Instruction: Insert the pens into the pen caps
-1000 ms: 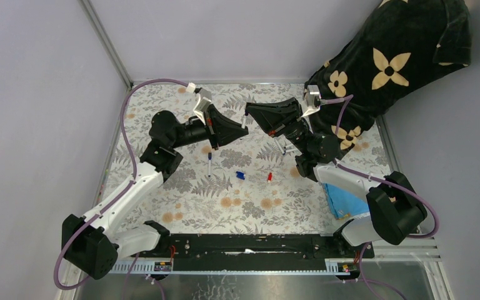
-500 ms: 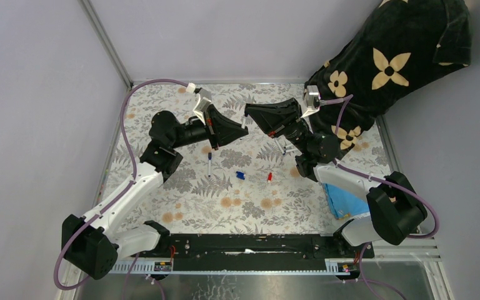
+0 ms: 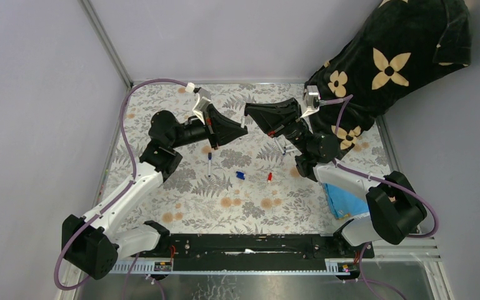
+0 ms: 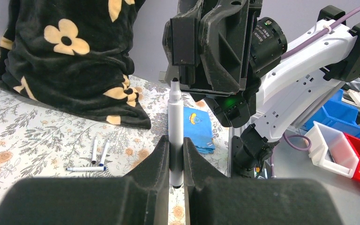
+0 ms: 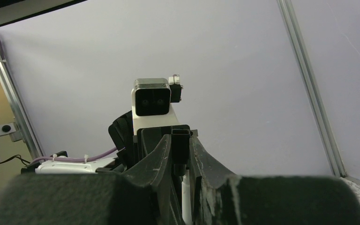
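Observation:
My left gripper (image 4: 176, 146) is shut on a white pen (image 4: 175, 112) that stands upright between its fingers, dark tip up. The tip sits just under my right gripper (image 4: 206, 44), which faces it. In the right wrist view, my right gripper (image 5: 180, 140) is shut on a black pen cap (image 5: 180, 143), and the white pen (image 5: 185, 197) reaches up to the cap's mouth. From above, the left gripper (image 3: 239, 130) and right gripper (image 3: 251, 117) meet over the mat's middle. A blue pen cap (image 3: 240, 175) and a red pen cap (image 3: 269, 177) lie on the mat.
A capped pen (image 3: 210, 164) lies left of the loose caps, and more pens (image 3: 280, 145) lie beneath the right arm. A black flowered blanket (image 3: 387, 62) fills the far right corner. A blue cloth (image 3: 344, 200) lies at the right. Coloured bins (image 4: 342, 145) stand beyond the table edge.

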Available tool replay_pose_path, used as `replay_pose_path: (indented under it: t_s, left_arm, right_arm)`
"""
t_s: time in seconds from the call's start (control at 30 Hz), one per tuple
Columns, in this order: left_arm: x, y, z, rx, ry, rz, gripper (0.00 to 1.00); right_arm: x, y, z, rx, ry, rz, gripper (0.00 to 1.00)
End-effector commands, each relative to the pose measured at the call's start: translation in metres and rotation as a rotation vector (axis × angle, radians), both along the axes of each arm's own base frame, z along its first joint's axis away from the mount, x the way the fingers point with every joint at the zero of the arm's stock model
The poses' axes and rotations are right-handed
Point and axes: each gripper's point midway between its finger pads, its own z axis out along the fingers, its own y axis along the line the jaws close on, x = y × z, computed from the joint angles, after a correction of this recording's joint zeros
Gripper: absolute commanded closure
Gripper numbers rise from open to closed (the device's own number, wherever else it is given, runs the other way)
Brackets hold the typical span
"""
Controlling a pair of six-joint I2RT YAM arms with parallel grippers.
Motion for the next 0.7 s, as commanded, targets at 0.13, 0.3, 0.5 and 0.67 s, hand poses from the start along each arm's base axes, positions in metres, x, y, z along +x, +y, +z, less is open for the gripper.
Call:
replay_pose_path:
  t_s: [0.13, 0.3, 0.5, 0.67]
  left_arm:
    - [-0.0035, 0.0014, 0.0046, -0.006, -0.037, -0.012, 1.00]
    - [-0.0037, 0.0010, 0.0040, -0.005, -0.034, -0.015, 1.00]
    - [-0.0039, 0.0007, 0.0037, -0.003, -0.033, -0.019, 1.00]
    - [-0.0037, 0.0005, 0.0029, -0.002, -0.031, -0.020, 1.00]
  right_arm:
    - [-0.0031, -0.0040, 0.0244, 0.054, -0.067, -0.020, 1.00]
    - [-0.0028, -0.0040, 0.0238, 0.056, -0.063, -0.018, 0.99]
    - [-0.0042, -0.0053, 0.0294, 0.067, -0.072, -0.016, 0.99]
    - [-0.0049, -0.0065, 0.0332, 0.073, -0.079, -0.019, 1.00]
